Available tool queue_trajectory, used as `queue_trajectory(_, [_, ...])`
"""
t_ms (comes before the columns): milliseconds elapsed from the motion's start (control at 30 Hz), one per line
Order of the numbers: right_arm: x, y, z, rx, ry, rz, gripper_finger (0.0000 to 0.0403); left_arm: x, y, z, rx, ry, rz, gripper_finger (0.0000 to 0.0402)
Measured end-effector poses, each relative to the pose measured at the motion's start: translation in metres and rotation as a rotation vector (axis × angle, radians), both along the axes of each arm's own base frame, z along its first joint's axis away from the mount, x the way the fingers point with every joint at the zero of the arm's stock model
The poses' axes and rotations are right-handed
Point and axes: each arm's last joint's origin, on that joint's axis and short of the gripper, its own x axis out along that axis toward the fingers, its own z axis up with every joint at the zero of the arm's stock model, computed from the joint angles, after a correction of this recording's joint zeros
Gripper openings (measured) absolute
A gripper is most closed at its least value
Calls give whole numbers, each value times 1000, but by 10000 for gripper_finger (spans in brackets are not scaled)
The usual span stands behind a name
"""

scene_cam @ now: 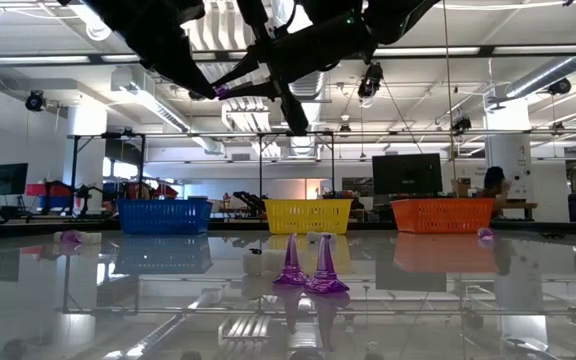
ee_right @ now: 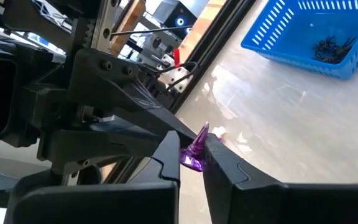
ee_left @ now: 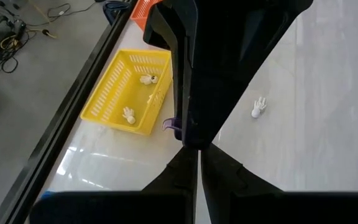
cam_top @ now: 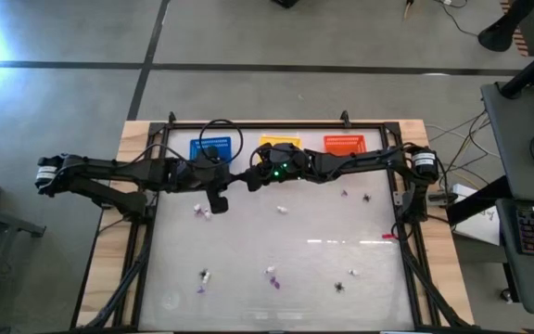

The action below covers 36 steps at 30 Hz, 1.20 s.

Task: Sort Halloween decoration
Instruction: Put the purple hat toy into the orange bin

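The right gripper (ee_right: 191, 152) is raised above the table, near the far edge and just in front of the yellow basket (cam_top: 279, 144). Its two fingers are closed onto a small purple cone-shaped trinket (ee_right: 196, 151). The left gripper (cam_top: 232, 177) meets it there tip to tip, fingers pinched together on the same trinket, so a handover appears to be in hand.

To do it well, the right gripper should have a firm hold before the left lets go. The left should then draw straight back without dragging the piece sideways.

The remaining Halloween decoration lies loose on the glass: pale and purple bits (cam_top: 202, 211) near the left, more (cam_top: 273, 276) toward the near edge, dark ones (cam_top: 366, 197) at the right.

The right wrist view alone shows black pieces in the blue basket (ee_right: 303, 31). The left wrist view alone shows two white hand-shaped pieces (ee_left: 128, 114) in the yellow basket. The low view shows two purple cones (scene_cam: 308, 266) standing upright, with the yellow basket behind.
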Motion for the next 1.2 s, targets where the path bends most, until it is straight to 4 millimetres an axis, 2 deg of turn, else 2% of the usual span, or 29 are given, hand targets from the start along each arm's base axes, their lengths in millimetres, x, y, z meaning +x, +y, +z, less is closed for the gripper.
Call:
queue_trajectory(333, [3, 0, 9, -29, -18, 23, 22, -1, 0, 8, 2, 5, 4, 5])
queue_trajectory(567, [5, 0, 19, -59, -21, 38, 22, -2, 0, 22, -3, 24, -3, 45])
queue_trajectory(733, [5, 0, 22, -79, -17, 44, 22, -3, 0, 24, 12, 33, 2, 72])
queue_trajectory(1033, [-7, -4, 9, -108, 191, 72, 20, -8, 2, 24, 44, 57, 48, 83])
queue_trajectory(1200, [-23, -15, 8, -158, 326, 69, 20, -11, 2, 23, 43, 85, 47, 82])
